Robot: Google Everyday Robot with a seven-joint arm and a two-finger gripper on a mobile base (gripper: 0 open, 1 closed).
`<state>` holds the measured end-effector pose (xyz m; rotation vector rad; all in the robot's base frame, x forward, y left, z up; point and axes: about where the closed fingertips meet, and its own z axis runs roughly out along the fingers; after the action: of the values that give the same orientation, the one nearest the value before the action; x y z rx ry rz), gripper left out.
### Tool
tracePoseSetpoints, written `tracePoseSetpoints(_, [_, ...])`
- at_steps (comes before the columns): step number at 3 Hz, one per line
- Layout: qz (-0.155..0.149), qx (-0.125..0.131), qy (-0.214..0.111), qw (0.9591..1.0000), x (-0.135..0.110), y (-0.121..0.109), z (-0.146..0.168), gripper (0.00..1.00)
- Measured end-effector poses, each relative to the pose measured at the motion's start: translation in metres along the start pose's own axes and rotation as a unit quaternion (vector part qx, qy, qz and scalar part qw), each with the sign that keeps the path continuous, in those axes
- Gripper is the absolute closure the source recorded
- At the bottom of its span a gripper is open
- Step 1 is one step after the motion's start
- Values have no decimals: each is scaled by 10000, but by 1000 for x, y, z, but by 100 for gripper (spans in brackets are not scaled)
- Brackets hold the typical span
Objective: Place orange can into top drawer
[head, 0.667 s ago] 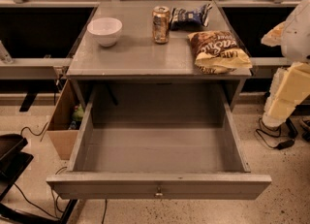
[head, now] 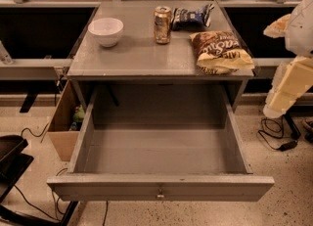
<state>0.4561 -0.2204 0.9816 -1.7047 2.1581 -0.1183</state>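
The orange can [head: 163,24] stands upright at the back middle of the grey table top [head: 142,56], between a white bowl and a blue snack bag. The top drawer [head: 161,154] is pulled fully open below the table top, with nothing inside; its front panel has a small knob [head: 160,195]. My gripper [head: 282,26] is at the far right edge of the camera view, on the end of the white and cream arm [head: 293,80]. It is off to the right of the table, well apart from the can and well above the level of the table top.
A white bowl [head: 106,31] sits at the back left of the table top. A blue snack bag [head: 191,17] lies behind a brown chip bag [head: 220,51] on the right. A cardboard box [head: 63,122] stands left of the drawer. Cables lie on the floor at right [head: 276,139].
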Motion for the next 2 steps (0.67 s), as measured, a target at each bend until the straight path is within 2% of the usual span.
tracePoseSetpoints(1, [31,326,-537,9980,0,-47,6,0])
tracePoseSetpoints(2, [143,828,-1513,9849,-8,-116,10,0])
